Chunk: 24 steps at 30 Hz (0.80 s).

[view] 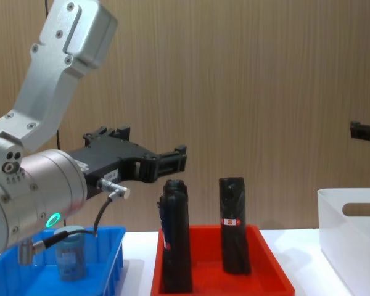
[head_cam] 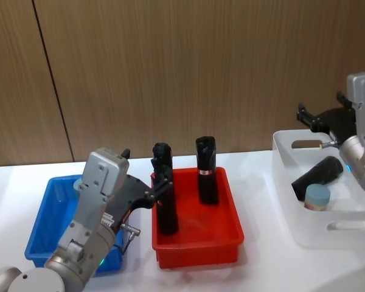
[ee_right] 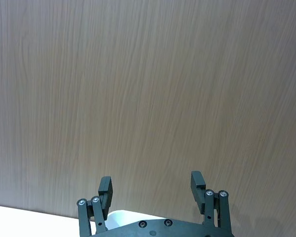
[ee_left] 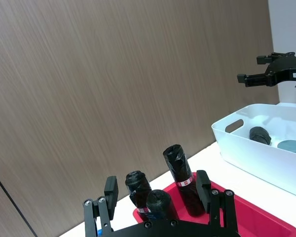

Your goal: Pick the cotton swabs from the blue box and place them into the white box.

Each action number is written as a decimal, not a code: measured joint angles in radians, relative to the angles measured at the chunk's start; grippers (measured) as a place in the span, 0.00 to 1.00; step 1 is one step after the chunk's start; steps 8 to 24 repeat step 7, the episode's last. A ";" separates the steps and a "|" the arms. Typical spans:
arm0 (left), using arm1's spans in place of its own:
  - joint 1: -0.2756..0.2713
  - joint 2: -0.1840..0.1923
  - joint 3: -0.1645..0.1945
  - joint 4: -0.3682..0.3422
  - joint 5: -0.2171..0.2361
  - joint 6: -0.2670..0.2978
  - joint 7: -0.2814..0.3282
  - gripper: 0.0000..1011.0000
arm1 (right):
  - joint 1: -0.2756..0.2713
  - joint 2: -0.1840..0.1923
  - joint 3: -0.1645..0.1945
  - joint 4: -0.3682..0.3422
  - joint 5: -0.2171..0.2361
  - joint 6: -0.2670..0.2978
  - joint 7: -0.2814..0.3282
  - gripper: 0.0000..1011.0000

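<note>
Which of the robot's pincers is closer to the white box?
The right pincer: it hangs open just above the white box's far rim. The left pincer is open between the blue box and red tray.

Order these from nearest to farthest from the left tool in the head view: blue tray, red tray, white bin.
Left tool:
1. Bright red plastic tray, directly below its fingertips, mid-table.
2. Bright blue shallow plastic tray, behind the tool on the robot's left.
3. White translucent plastic bin, far on the right.
</note>
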 joint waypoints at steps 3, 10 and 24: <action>0.000 0.000 0.000 0.000 0.000 0.000 0.000 0.99 | 0.001 0.000 0.000 0.002 0.000 -0.003 0.000 0.99; 0.000 0.000 0.000 0.000 0.000 0.000 0.000 0.99 | 0.002 -0.001 0.000 0.005 -0.001 -0.006 -0.001 0.99; 0.000 0.000 0.000 0.000 0.000 0.000 0.000 0.99 | 0.002 -0.001 0.000 0.005 -0.001 -0.006 -0.001 0.99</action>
